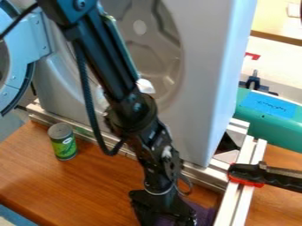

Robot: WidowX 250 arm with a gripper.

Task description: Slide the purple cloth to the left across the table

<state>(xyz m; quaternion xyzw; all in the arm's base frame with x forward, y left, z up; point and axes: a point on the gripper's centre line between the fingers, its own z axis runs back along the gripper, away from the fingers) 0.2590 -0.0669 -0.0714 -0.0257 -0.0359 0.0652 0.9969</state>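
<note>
hangs low at the near edge of the view, with black gripper point(165, 215) suspended from black arm point(126, 92) directly at purple cloth point(204, 214); apparently set low to bring the grasping end to cloth level. cannot tell whether open, closed or gripping the cloth. shows part of the cloth below and just right of the gripper, near metal rails point(229, 201). seated behind the gripper: large grey housing point(203, 88), bordered by the rails along the base, probably to prevent sliding. fitted right of the gripper, across the rails: black clamp point(276, 178) with red pad point(245, 181), likely for fixing the rails in position. positioned left of and behind the gripper: green can point(63, 142), upright on wooden tabletop point(88, 190), well apart from the cloth. placed farther left and higher in the view: round door point(20, 73). located beyond the clamp, right of the housing: teal box point(266, 122) with blue tape point(269, 105). limits clearance to the right by rails and clamp, and to the rear by the housing; may also snag on black cable point(92, 117), looped beside the arm.
</note>
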